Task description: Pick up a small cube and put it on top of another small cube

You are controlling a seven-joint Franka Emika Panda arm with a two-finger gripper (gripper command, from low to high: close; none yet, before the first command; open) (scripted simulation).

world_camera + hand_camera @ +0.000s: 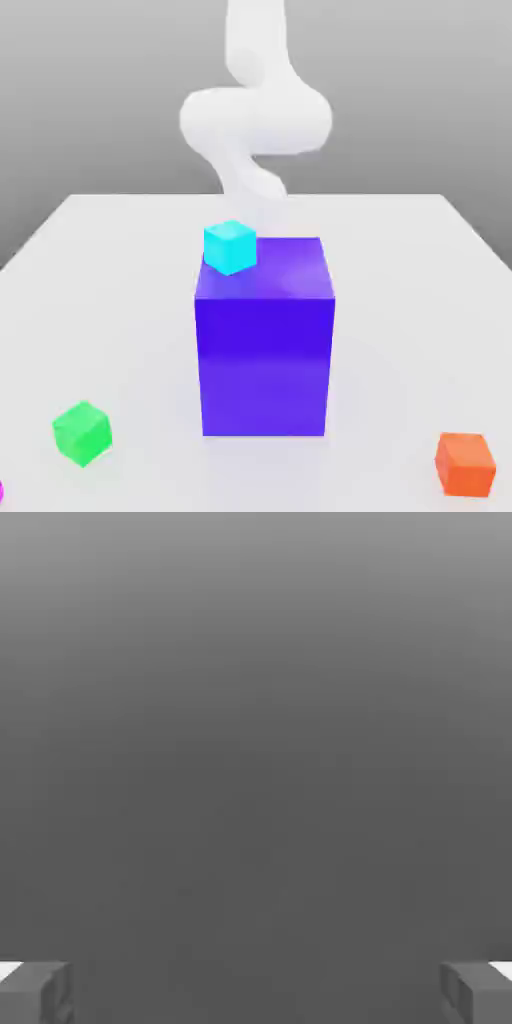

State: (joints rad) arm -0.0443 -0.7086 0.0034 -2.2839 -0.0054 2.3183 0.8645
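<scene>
Grey hand [256, 994], open wide, empty.

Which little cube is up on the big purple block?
The cyan cube: it sits on top of the big purple block, while the green and orange ones are down low.

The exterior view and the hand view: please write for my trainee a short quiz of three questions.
1. Which colour is the small cube near the large blue block's top? 
2. True or false: the green cube is at the exterior view's right.
3. Fill in: the gripper stands ____ (open/shut).

Key: 1. cyan; 2. false; 3. open
</scene>
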